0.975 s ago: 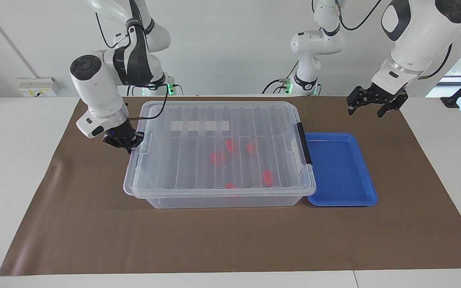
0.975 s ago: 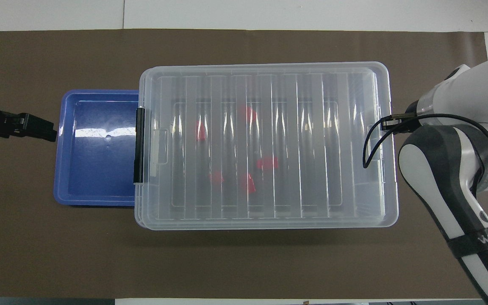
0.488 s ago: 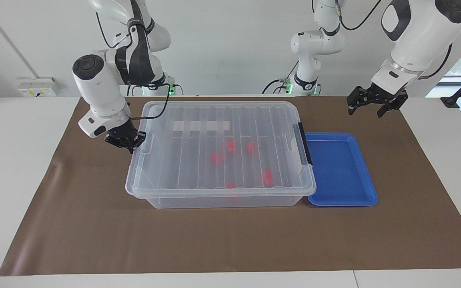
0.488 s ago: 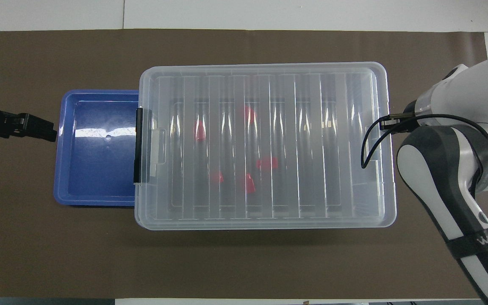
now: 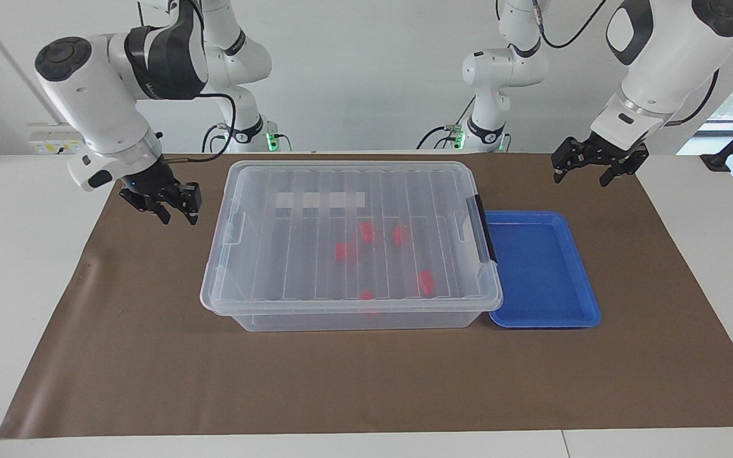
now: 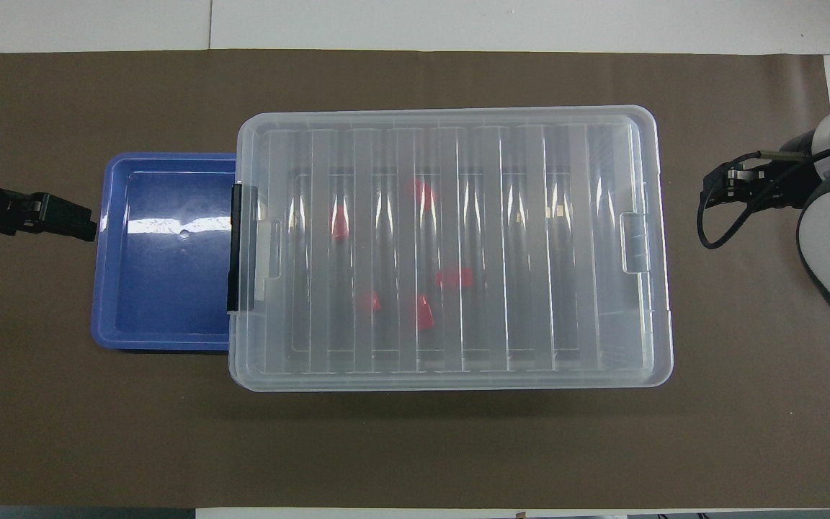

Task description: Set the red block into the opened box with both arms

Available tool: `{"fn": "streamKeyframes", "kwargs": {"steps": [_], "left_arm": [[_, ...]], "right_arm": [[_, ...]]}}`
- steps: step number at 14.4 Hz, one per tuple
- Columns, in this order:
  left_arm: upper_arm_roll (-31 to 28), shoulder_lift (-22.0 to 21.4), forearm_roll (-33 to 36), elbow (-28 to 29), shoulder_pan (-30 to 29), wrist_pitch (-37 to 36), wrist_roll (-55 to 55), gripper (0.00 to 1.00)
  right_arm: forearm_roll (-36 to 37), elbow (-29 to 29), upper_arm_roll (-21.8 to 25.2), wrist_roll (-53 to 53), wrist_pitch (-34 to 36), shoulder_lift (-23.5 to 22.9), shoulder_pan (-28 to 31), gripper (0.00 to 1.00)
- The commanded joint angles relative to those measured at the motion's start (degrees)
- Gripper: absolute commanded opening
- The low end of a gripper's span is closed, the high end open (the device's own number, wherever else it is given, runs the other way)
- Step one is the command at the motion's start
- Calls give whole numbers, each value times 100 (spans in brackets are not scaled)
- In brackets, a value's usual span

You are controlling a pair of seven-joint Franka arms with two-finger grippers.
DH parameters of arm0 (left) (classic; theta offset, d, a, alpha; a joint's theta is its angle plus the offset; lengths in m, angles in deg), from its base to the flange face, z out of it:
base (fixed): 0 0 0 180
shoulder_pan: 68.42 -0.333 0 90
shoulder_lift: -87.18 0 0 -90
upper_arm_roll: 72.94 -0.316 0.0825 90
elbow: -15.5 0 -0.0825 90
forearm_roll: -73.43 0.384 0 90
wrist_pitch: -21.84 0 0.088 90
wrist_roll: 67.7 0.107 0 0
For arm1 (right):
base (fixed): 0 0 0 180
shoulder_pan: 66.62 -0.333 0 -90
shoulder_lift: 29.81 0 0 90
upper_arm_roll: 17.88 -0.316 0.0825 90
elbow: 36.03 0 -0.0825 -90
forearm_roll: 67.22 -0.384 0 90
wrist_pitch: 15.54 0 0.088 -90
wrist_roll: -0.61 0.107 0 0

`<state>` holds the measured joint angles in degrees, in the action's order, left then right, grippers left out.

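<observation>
The red blocks [image 5: 366,231] all lay inside the box [image 5: 350,318], five that I could count through the clear ribbed lid [image 5: 315,184], scattered over the middle of the floor and toward the end that carries the black clip handle [image 5: 485,229]. What had just changed was at the box's other end, the right arm's end of the table: a second before, I had the right gripper [image 5: 174,205] pressed shut against the lid's edge there, with that edge riding slightly proud of the rim; now the lid sat flat and square on the box and the gripper had pulled off and risen, hanging above the brown mat [image 5: 118,331] just beside that end, its fingers parted and nothing between them. I read that as the closing step finished, with the blocks already delivered and the box covered, so little of the job seemed left beyond getting the arms clear. The left gripper [image 5: 589,165] waited, as it had throughout, over the mat near the blue tray [image 5: 576,318], spread wide and empty. That tray touched the box at the clip-handle end and held nothing. Besides the red blocks, I could make out nothing else in the box under the lid.
</observation>
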<state>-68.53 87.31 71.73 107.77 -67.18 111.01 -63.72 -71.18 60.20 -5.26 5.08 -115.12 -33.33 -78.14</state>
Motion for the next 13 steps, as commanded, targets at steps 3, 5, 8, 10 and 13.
{"fn": "streamKeyframes", "kwargs": {"steps": [3, 5, 8, 10, 13], "left_arm": [[24, -118, -85, 125, -54, 65, 42, 100], [24, -118, -85, 125, -54, 65, 42, 100], [24, -118, -85, 125, -54, 65, 42, 100], [24, -118, -85, 125, -54, 65, 42, 100], [24, -118, -85, 125, -54, 65, 42, 100]], "right_arm": [[194, -43, -13, 54, 545, 378, 202, 100], [308, -104, -13, 37, 572, 413, 298, 100], [308, -78, -101, 19, 721, 492, 474, 100], [308, 219, -434, 37, 687, 737, 720, 100], [326, 256, -619, 37, 555, 791, 949, 100]]}}
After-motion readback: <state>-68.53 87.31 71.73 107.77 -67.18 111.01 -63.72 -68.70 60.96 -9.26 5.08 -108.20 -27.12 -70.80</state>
